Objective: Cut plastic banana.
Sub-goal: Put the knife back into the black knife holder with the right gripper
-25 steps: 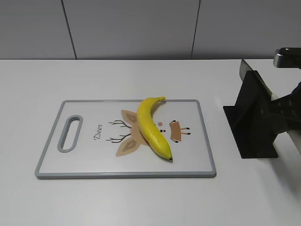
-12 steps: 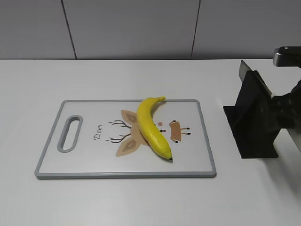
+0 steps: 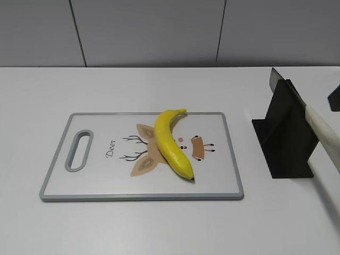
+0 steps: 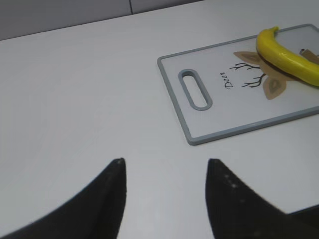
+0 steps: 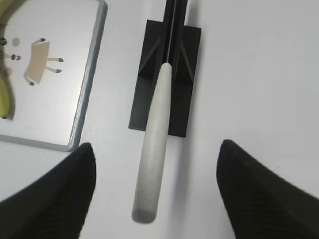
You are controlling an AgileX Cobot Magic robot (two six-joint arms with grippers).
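Observation:
A yellow plastic banana (image 3: 171, 143) lies slantwise on a white cutting board (image 3: 106, 175) with a grey rim and a deer drawing. It also shows in the left wrist view (image 4: 286, 57). A knife with a pale handle (image 5: 153, 144) sits in a black stand (image 3: 284, 143) to the board's right; its handle (image 3: 324, 133) slants down and right. My right gripper (image 5: 155, 149) is open, its fingers wide on either side of the handle, not touching it. My left gripper (image 4: 164, 167) is open and empty over bare table, left of the board (image 4: 199, 134).
The white table (image 3: 159, 228) runs to a grey panelled wall (image 3: 159, 32) at the back. The black stand (image 5: 164, 94) is close to the board's right edge (image 5: 87, 94). A dark piece of the right arm (image 3: 334, 98) shows at the right edge.
The right arm has drawn back out of the exterior view; it covered the knife handle and stand before, and now only a small dark part shows. Banana, board and knife have not moved.

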